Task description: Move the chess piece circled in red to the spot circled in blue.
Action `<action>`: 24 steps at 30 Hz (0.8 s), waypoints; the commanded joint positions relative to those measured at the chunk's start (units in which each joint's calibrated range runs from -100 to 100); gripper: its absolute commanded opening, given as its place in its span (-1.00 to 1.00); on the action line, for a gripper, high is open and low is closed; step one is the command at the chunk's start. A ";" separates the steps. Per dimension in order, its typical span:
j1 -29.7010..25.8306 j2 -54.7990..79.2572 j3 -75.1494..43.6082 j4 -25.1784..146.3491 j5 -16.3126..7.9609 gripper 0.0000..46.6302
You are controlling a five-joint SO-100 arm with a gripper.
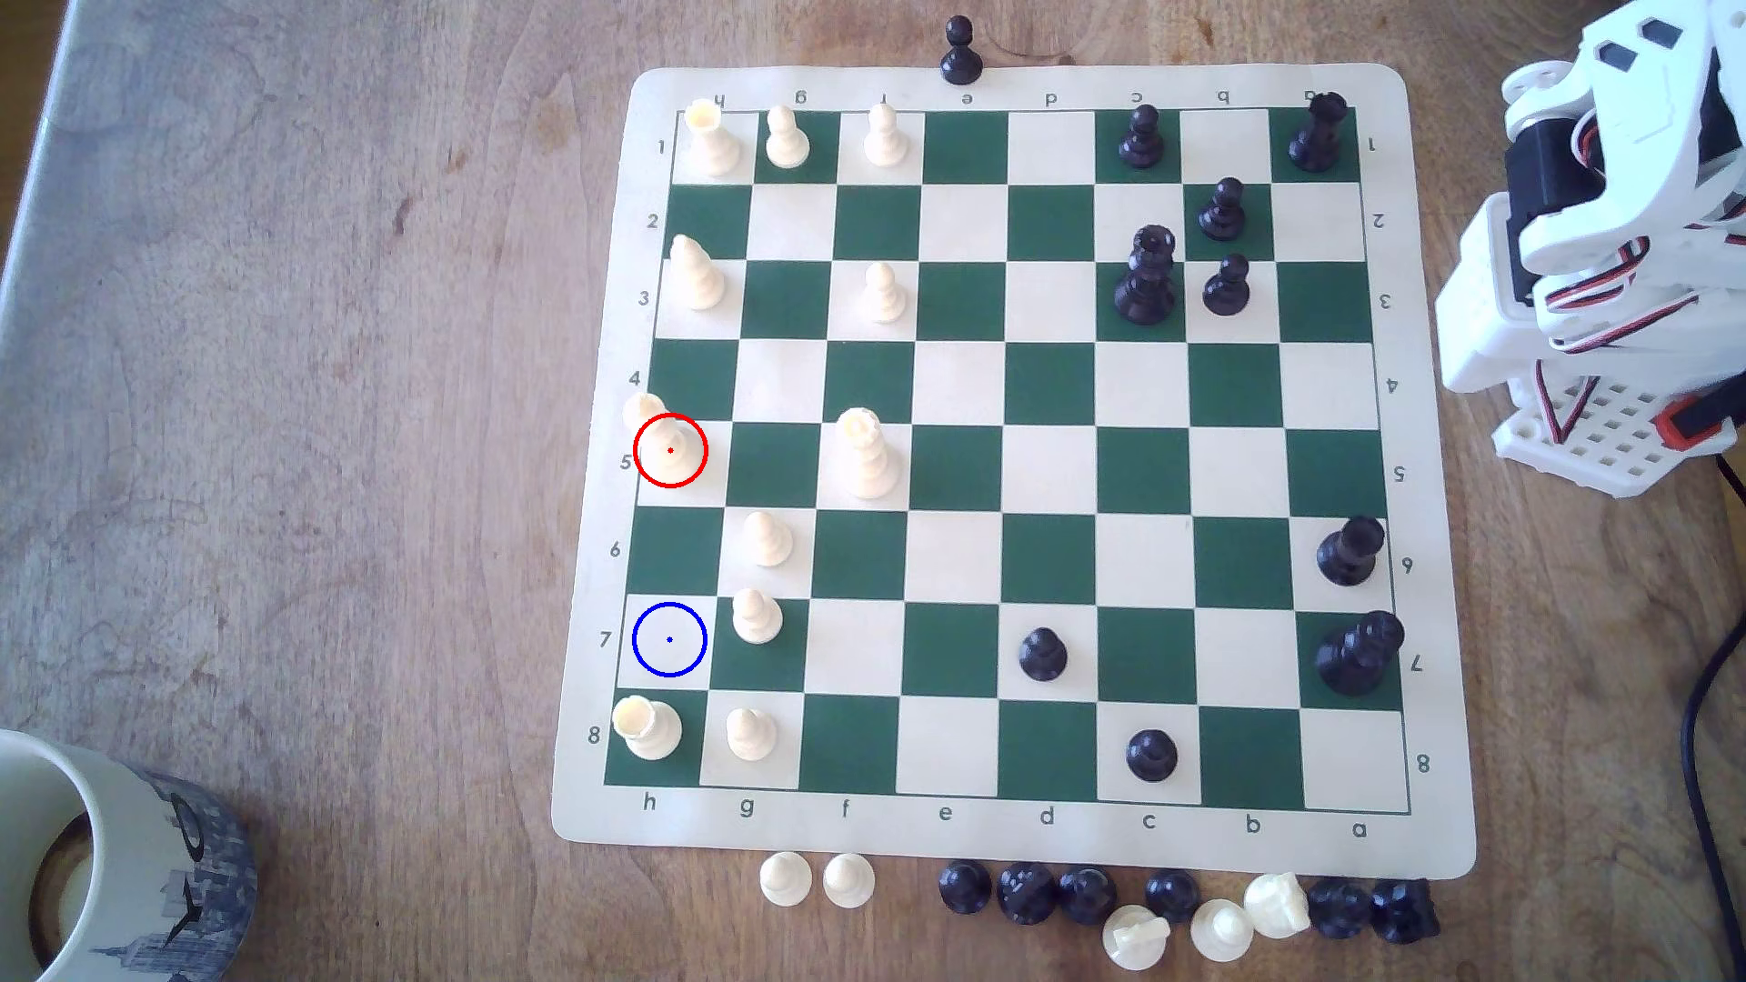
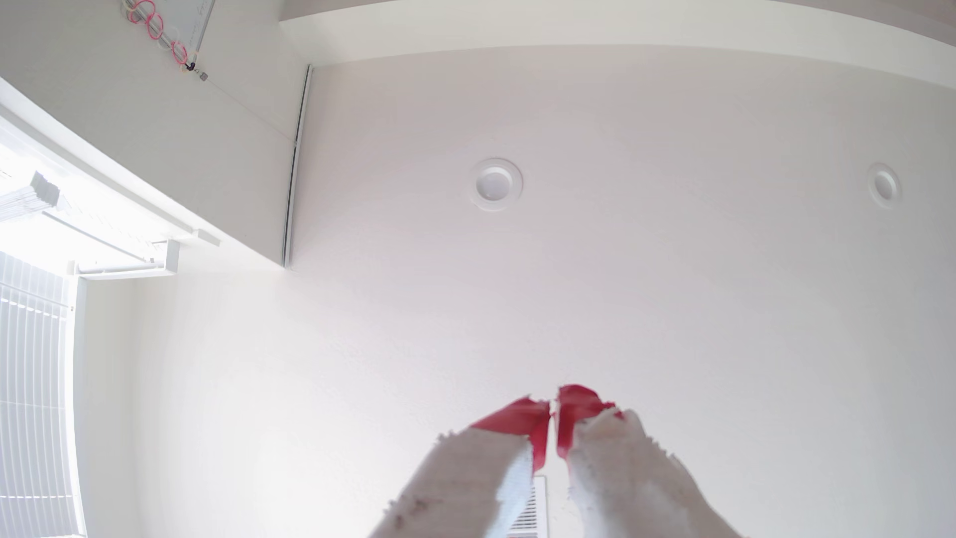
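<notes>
Your gripper [image 2: 553,406] points up at the ceiling in the wrist view, its two red-tipped fingers [image 2: 520,419] nearly together with only a thin slit between them and nothing held. In the exterior view the folded arm [image 1: 1606,236] sits off the chess board's [image 1: 1436,472] right edge, near the desk's [image 1: 283,378] top right corner, well apart from the pieces you need.

The chess piece [image 1: 652,425] stands on the red-ringed cream square at the board's left edge, row 5 of the h column, its head leaning out over the board's margin. The spot [image 1: 670,639], ringed in blue, lies two squares below it on the same edge column, row 7. The green square between them is bare.

Watch the neighbours of the spot: a cream pawn [image 1: 757,617] stands just beside it on the exterior view's right, and a cream rook [image 1: 647,727] fills the board's bottom left corner square directly below it. Another pawn [image 1: 766,539] sits diagonally above.

To the left of the board the desk is open wood, with a mug [image 1: 113,859] at the bottom left corner. Captured pieces [image 1: 1181,906] line the desk below the board's bottom edge.
</notes>
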 commanded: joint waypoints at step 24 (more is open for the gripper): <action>4.42 6.34 -16.50 100.85 -0.59 -0.99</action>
